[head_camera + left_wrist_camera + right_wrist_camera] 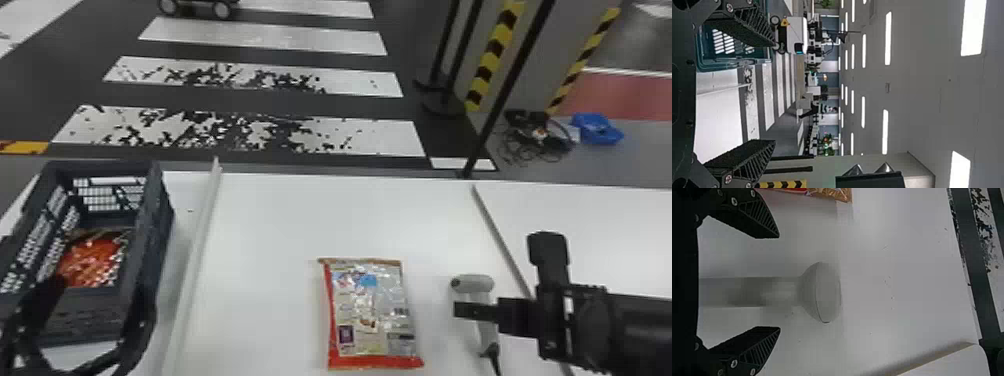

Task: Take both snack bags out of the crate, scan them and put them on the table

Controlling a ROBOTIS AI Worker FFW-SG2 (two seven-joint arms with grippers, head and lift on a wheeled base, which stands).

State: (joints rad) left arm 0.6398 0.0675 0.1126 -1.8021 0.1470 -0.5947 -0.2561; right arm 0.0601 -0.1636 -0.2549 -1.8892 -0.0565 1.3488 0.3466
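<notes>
Illumination: bright, from overhead. Source: rows of rectangular ceiling lights (888,38), rendered as featureless white in the left wrist view. Head view: the table (270,215) returns pale, largely even light; small specular glints mark the table's snack bag (370,310) and the crate's snack bag (92,260). The crate (161,235) renders dark. Right wrist view: shadows are soft-edged, including one beside the table's snack bag
</notes>
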